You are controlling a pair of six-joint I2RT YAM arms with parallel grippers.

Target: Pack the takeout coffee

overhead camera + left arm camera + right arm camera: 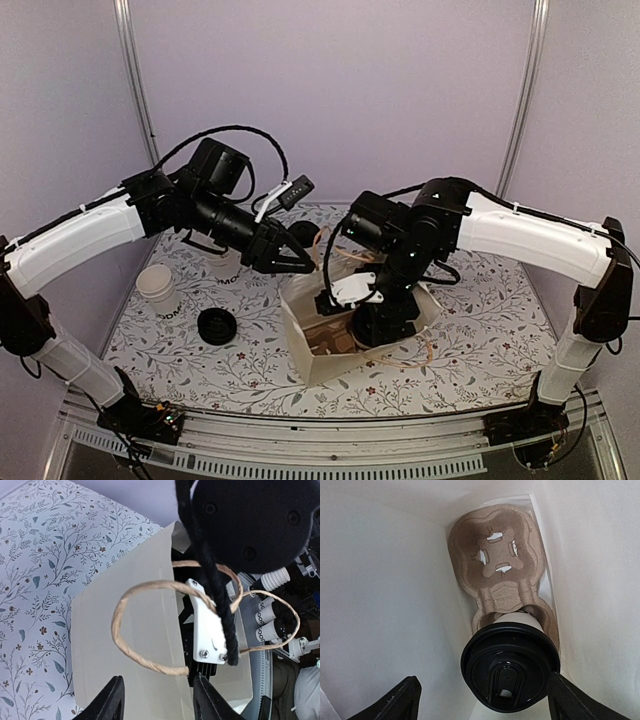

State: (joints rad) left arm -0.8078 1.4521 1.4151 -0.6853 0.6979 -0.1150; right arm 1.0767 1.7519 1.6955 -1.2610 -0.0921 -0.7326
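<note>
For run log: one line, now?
black-lidded white paper cup: in brown pulp carrier, white paper bag | right end effector: open over cup | left end effector: closing by bag

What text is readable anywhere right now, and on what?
"MOM", partly hidden: white cup at the table's left.
"MOM", partly hidden: second white cup, farther back.
Lid of the takeout coffee: nothing readable.
White tubes, left wrist view: marks too blurred.

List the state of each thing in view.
bag: open, upright
carrier: on bag floor, far slot empty
takeout coffee: lidded, seated in carrier
right gripper: open, inside bag
left gripper: closing, at bag rim
loose lid: lying on table
white cup: lidless, upright
</note>
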